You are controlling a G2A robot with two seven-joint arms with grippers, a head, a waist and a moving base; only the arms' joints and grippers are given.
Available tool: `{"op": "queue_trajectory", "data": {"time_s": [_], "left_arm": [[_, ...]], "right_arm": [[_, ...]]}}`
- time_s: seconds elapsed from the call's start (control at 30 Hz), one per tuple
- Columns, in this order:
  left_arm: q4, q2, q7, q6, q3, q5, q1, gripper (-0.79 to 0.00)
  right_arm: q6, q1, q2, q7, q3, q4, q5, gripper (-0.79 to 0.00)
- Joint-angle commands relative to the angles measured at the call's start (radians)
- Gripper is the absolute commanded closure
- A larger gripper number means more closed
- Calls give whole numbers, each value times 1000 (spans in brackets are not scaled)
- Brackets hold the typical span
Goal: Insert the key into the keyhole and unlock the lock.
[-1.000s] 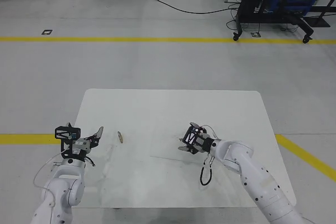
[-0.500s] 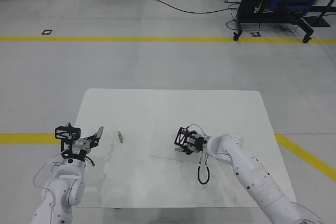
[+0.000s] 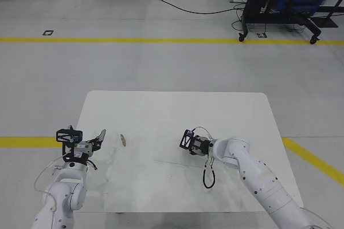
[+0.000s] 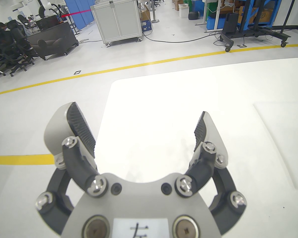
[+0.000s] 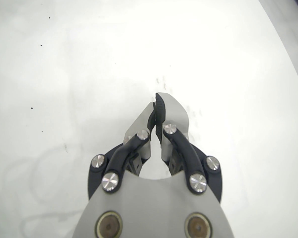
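Left gripper [image 4: 139, 122] hangs at the tabletop's [image 3: 160, 114] left edge, jaws spread wide, one side out over the floor [image 4: 39, 95], the other over the white top. Just beside it, toward the middle, a small metal piece [image 3: 122, 140] lies on the tabletop, possibly the key, though it's too small to tell. Right gripper [image 5: 157, 102] is near the centre, well apart from that piece, angled down close over the white surface, jaws pressed together. A black cable [image 3: 209, 174] loops down off that arm's wrist
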Motion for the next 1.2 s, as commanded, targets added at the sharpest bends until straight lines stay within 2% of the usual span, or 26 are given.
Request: {"op": "queue_trajectory", "data": {"time_s": [0.0,0.27,0.53,0.97,1.17], "left_arm": [[0,0,0,0,0,0,0,-785],[0,0,0,0,0,0,0,-785],[0,0,0,0,0,0,0,-785],[0,0,0,0,0,0,0,-785],[-157,4,-37,-76,49,142,-21,-785]], "right_arm": [[-1,-2,2,-5,2,-2,-7,0],[-7,-54,21,-69,48,-76,-47,0],[-29,-143,45,-216,112,-131,-64,0],[-30,-144,45,-221,112,-129,-66,0],[-23,-150,44,-333,108,-113,-42,0]]}}
